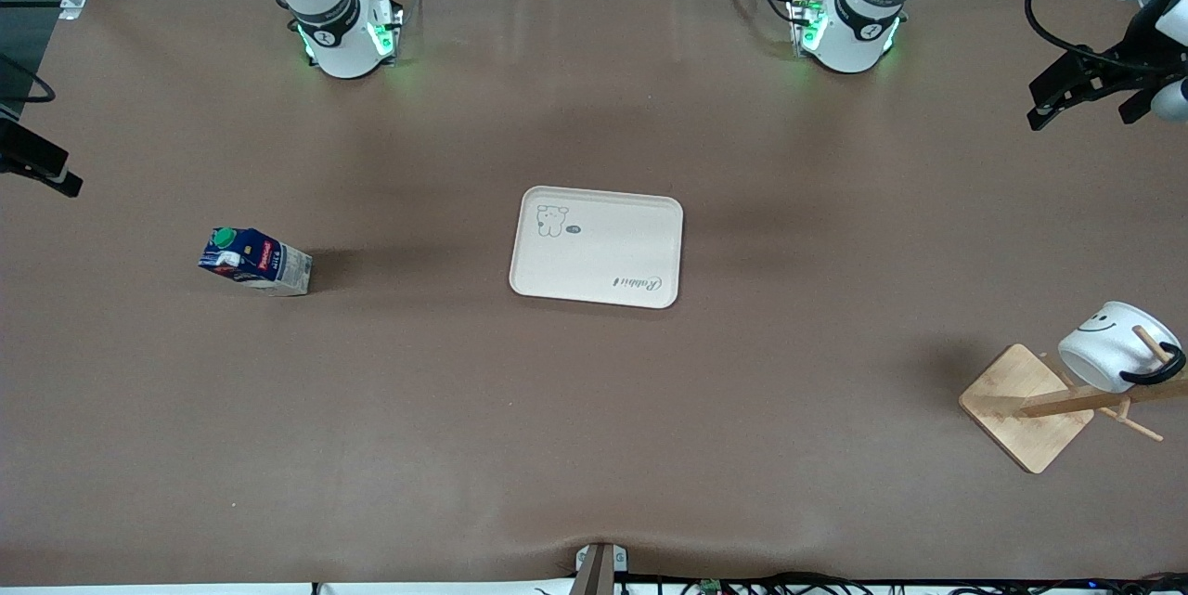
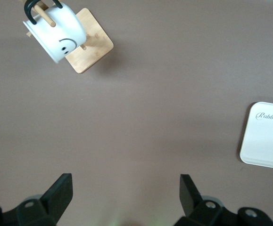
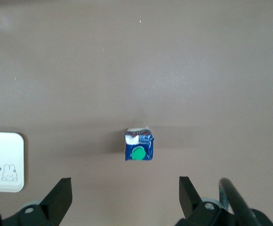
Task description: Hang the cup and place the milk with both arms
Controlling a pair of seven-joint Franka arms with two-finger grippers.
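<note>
Brown and matte, the counter [image 1: 594,409] carries a cream tray [image 1: 597,247] at its middle, printed with a small cartoon animal. Toward the right arm's end stands the milk [image 1: 255,263], a dark blue carton with a green cap, upright on the counter and well apart from the tray. Toward the left arm's end, nearer the front camera than the tray, a wooden rack [image 1: 1028,405] sits on a square base, and the cup [image 1: 1116,346] hangs tilted on one of its pegs by its thin black handle, smiley face showing. The left gripper [image 1: 1081,89] is up in the air over the counter's edge at the left arm's end, its fingers [image 2: 61,190] spread apart and holding nothing. The right gripper [image 3: 125,195] hangs above the milk, with the carton's cap in its wrist view between the spread fingers [image 3: 60,197], which grasp nothing.
</note>
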